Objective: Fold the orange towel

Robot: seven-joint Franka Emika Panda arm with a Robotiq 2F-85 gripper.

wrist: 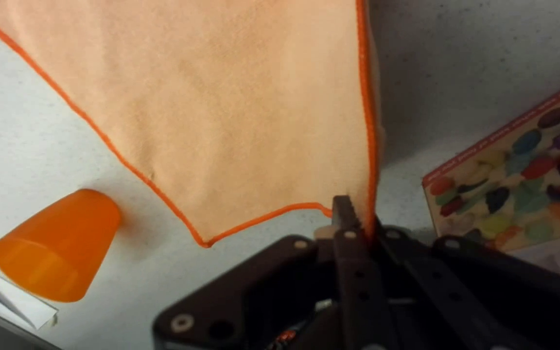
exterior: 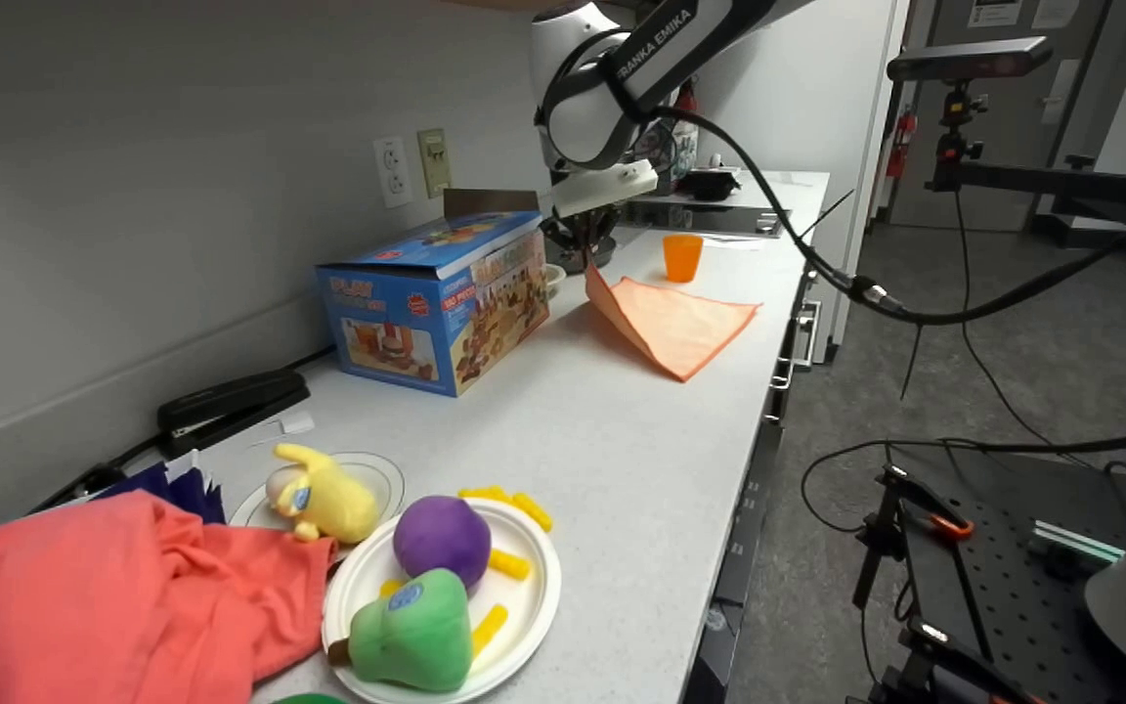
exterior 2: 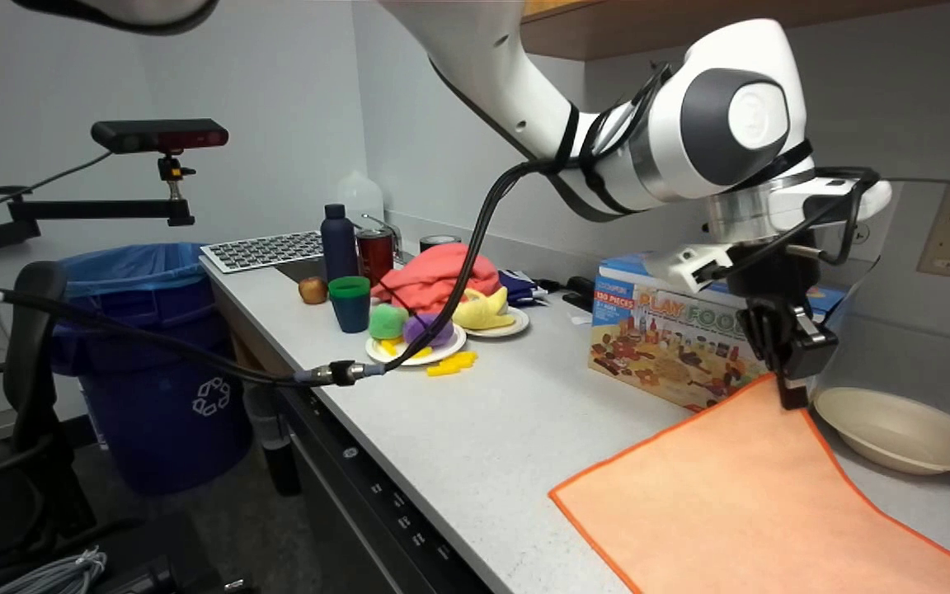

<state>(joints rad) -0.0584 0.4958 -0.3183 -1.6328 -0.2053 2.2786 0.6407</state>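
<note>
Nearest in an exterior view, a coral cloth (exterior: 84,606) lies heaped on the tabletop (exterior: 612,450); beside it a white plate (exterior: 529,606) carries a green plush pear (exterior: 416,636), a purple plush ball (exterior: 441,538) and some yellow sticks (exterior: 509,564). Well beyond, past the blue Play Food box (exterior: 382,313), the orange towel (exterior 2: 739,495) (its hem a stronger orange than its middle) lies spread, with one corner lifted. The end effector (wrist: 361,219) pinches the towel at that corner, its narrow fingertips drawn together on the fabric.

An orange tumbler (wrist: 56,245) shows in the wrist view and in an exterior view, upright, near the towel but apart from it. A beige bowl (exterior 2: 904,429) shows nearly whole in an exterior view, where a navy bottle (exterior 2: 339,243) and a blue recycling bin (exterior 2: 153,371) also appear towards the tabletop's far end. There the towel overlaps the box to the eye; the wrist view shows a strip of tabletop between them.

One towel corner lies near the tabletop's front edge. Room around the lifted corner is narrow, with box and bowl both close; a wider open stretch runs between the box and the white plate, out to the front edge
</note>
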